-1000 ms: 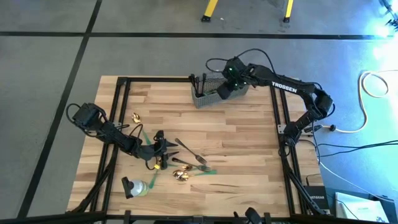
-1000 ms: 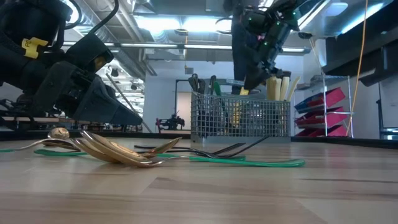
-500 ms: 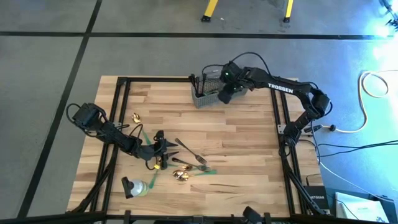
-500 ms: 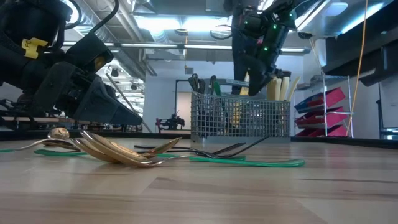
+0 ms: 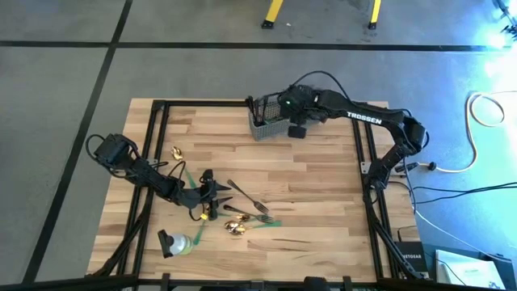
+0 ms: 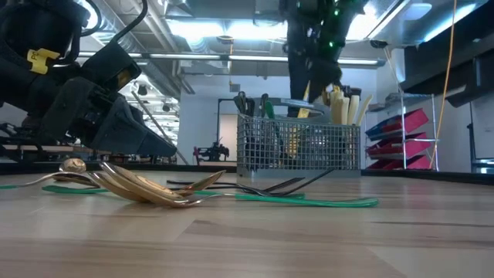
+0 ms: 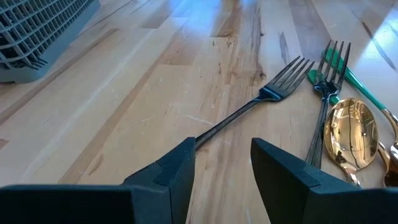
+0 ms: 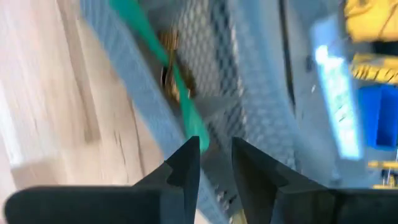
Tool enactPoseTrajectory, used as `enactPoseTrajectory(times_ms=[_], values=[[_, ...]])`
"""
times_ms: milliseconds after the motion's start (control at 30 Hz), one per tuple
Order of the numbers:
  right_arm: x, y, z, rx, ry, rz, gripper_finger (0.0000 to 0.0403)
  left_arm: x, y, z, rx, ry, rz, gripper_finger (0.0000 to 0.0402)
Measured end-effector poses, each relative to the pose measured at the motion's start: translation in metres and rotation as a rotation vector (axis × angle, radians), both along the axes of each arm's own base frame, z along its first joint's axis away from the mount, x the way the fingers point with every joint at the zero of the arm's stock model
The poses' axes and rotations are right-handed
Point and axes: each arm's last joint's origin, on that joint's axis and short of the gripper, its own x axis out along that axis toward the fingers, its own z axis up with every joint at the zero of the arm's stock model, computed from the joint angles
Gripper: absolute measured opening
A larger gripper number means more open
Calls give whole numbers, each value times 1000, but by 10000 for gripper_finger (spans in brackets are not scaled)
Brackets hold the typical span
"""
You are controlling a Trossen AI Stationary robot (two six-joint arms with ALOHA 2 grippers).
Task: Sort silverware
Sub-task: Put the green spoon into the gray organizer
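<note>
Down on the table (image 5: 307, 170), the left gripper (image 5: 212, 192) sits low over the loose cutlery near the front. Its jaws stand apart with nothing between them; in the left wrist view the left finger hides the handle end of a dark fork (image 7: 261, 99) that lies flat on the wood, not yet gripped. Just beside that fork lies a second fork (image 7: 326, 106), its tines over a green strip (image 7: 354, 81), and a gold spoon (image 7: 351, 134) rests next to it, bowl up. From the low view the spoons (image 6: 143, 188) make a small heap, with fork tines (image 6: 285, 185) and the green strip stretching toward the basket.

Farther back, the right gripper (image 5: 296, 123) hangs above the near edge of the mesh basket (image 5: 266, 125). Its jaws show a narrow gap in the right wrist view, with mesh and a green strip (image 8: 168, 74) beyond them; whether it holds anything I cannot tell. Cream knife handles (image 6: 347, 104) and dark pieces (image 6: 247, 104) stand upright in the basket. One gold piece (image 5: 176, 152) lies alone near the table's left side.
</note>
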Motion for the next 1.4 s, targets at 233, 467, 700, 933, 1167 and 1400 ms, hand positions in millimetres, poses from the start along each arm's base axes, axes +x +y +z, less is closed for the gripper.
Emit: enactPoseTrajectory(times_ms=[233, 467, 700, 933, 1167, 1400], values=[[3, -15, -30, 80, 151, 21, 76, 0, 0, 1, 5, -5, -3, 141], [12, -20, -42, 44, 184, 55, 76, 0, 0, 0, 3, 5, 0, 141], [7, -18, -27, 147, 40, -39, 76, -1, 1, -3, 4, 32, 6, 141], [6, -37, 1, 339, -240, -243, 76, -2, 1, -3, 0, 34, 8, 141], [1, -50, -7, 360, -190, -304, 76, -2, 1, -3, -5, 33, 10, 141], [-2, -57, -18, 282, -50, -225, 76, -1, 1, -3, -3, 29, 8, 141]])
